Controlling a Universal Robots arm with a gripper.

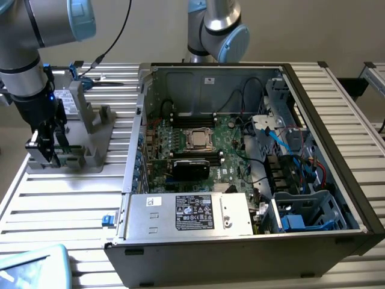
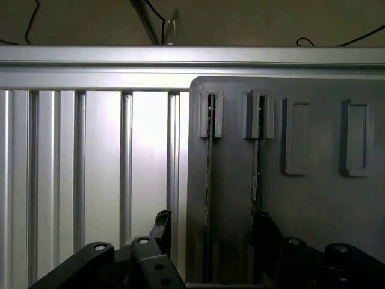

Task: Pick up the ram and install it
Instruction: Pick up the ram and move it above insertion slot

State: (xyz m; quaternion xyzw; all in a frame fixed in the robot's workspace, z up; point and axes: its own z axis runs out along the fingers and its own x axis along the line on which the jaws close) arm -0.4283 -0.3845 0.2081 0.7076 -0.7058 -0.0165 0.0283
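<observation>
Two thin green sticks of ram stand on edge in the slots of a grey holder [image 2: 313, 198]; one ram stick [image 2: 209, 180] lies between my fingertips, and a second [image 2: 257, 174] sits close beside one finger [image 2: 264, 226]. My gripper [image 2: 213, 232] is open, with its black fingers spread wide on either side and low over the holder. In the exterior view the gripper [image 1: 51, 150] hangs over the holder [image 1: 90, 153] at the exterior view's left, and a bit of green ram [image 1: 62, 148] shows at its tips.
An open computer case [image 1: 301, 78] fills the middle and the exterior view's right, with motherboard, CPU socket [image 1: 197, 138], black memory slots [image 1: 192, 120] and power supply [image 1: 189, 214]. A grey boxy drive [image 1: 73, 99] stands at the holder's back. The table [image 1: 60, 205] is ribbed aluminium.
</observation>
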